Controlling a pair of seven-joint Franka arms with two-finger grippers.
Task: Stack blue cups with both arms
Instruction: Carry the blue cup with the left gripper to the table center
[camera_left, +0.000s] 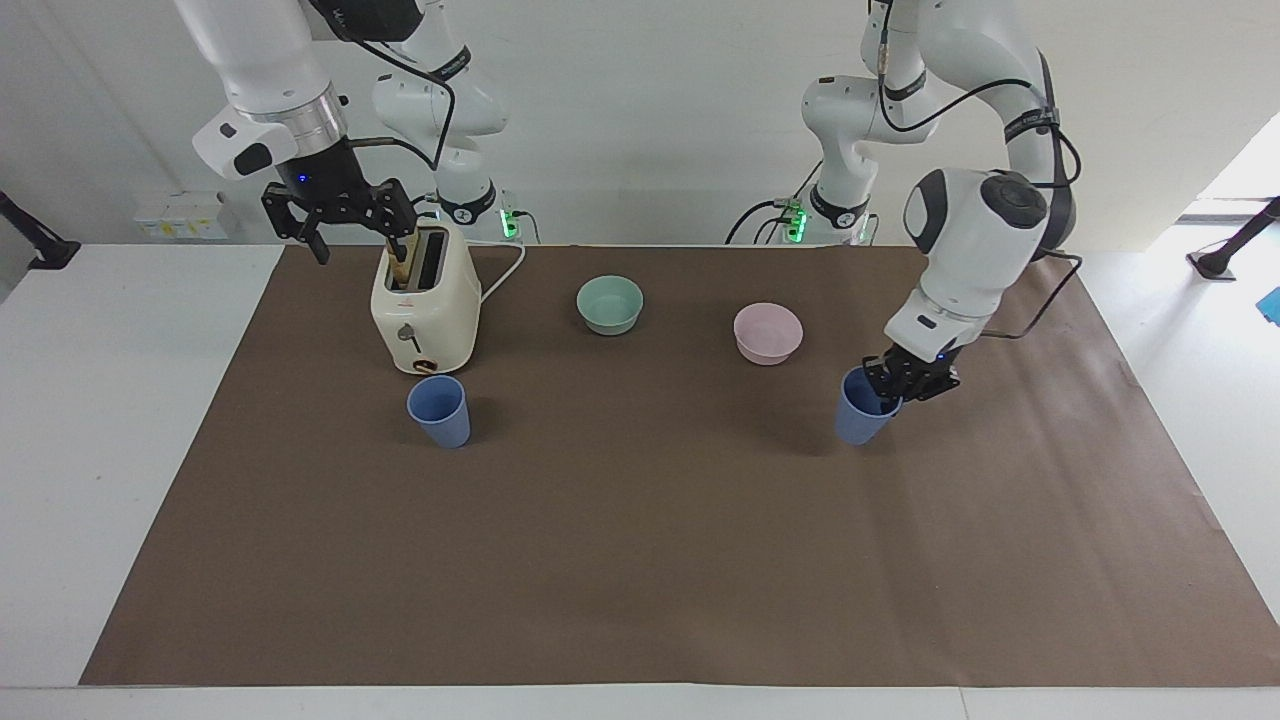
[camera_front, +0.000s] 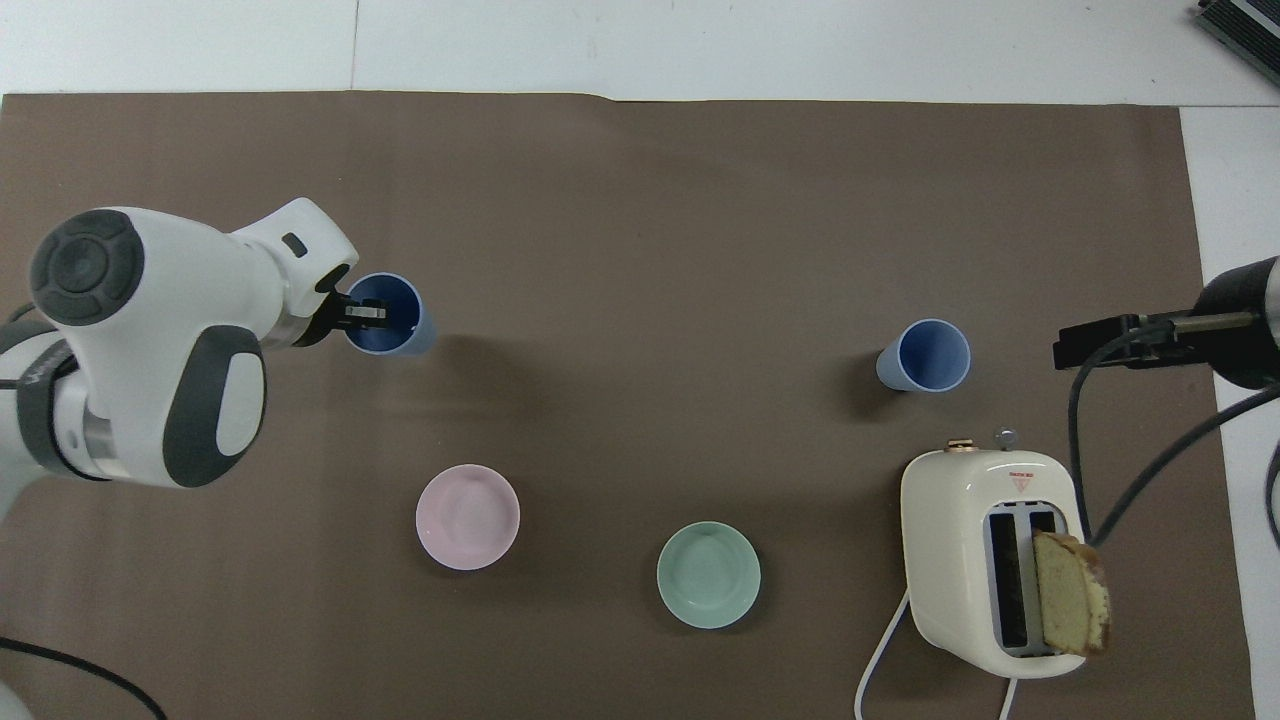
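Surface: brown mat (camera_left: 640, 560) on a white table, its half farthest from the robots bare.
Bowls: green bowl (camera_left: 610, 304) and pink bowl (camera_left: 768, 332) nearest the robots.
Toaster (camera_left: 425, 310): right gripper (camera_left: 340, 215) waits above, fingers spread.
Blue cups: standing cup (camera_left: 438, 411) beside toaster; lifted cup (camera_left: 862, 408), rim pinched by left gripper (camera_left: 897, 385), hangs over mat.

My count: two blue cups, one in my left pincer (camera_left: 897, 388), the held cup (camera_left: 859, 420), and one standing cup (camera_left: 438, 411) in front of toaster. Two bowls: one green bowl (camera_left: 610, 304), one pink bowl (camera_left: 768, 333). One toaster (camera_left: 425, 310), one bread slice (camera_front: 1071, 606) in it. One brown mat (camera_left: 640, 560). Two arms mine, two pincers; my right pincer (camera_left: 340, 215) over toaster.
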